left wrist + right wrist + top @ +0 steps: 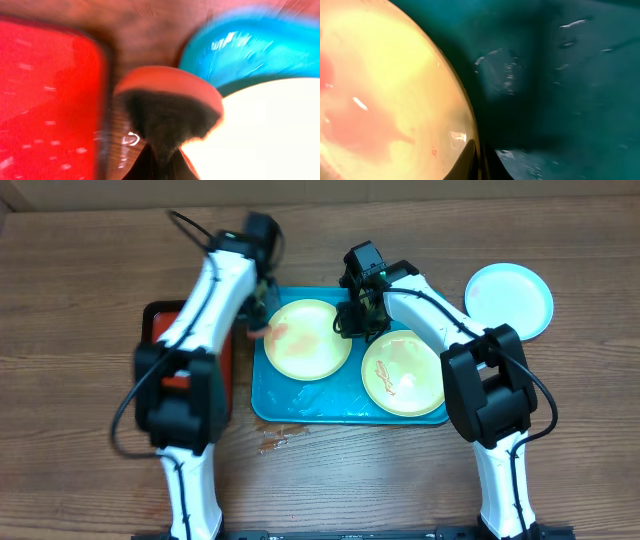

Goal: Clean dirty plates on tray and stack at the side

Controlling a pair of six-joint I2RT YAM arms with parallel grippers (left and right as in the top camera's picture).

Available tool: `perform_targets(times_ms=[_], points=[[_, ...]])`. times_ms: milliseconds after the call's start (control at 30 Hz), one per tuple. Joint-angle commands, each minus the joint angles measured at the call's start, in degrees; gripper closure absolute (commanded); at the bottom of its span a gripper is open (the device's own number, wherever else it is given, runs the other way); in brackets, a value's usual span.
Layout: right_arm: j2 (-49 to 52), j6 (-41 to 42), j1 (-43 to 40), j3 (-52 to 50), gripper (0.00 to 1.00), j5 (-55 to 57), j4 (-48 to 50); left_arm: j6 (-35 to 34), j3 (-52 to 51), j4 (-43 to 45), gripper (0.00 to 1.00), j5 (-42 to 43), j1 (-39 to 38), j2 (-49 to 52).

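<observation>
Two pale yellow-green plates lie in the turquoise tray point(300, 408). The left plate point(305, 340) has a red-orange smear, and the right plate point(403, 373) has thin orange marks. A blue-white plate point(509, 300) rests on the table at the right, outside the tray. My left gripper point(260, 328) is shut on an orange sponge point(170, 100) with a dark scrub face, at the left plate's left edge. My right gripper point(352, 315) is shut on that plate's right rim. In the right wrist view the fingers point(470, 162) pinch the rim of the smeared plate point(385, 90).
A red tray with a black rim point(160, 315) stands just left of the turquoise tray, partly under my left arm. A reddish smear point(275, 442) marks the wooden table in front of the tray's near left corner.
</observation>
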Motion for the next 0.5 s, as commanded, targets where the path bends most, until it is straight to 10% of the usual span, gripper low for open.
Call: perform_targets(times_ms=[0,467], points=[[-6.32,-6.19,2.19,2.84,0.96,11.87,-1.33,-0.59,2.43,-0.72,0.96,3.19,4.26,-9.90],[-14.14,-40.22,25.51,4.15,0.96,82.16,5.60,-0.59,-0.96,-6.84,0.96,2.69,20.04,-12.39]])
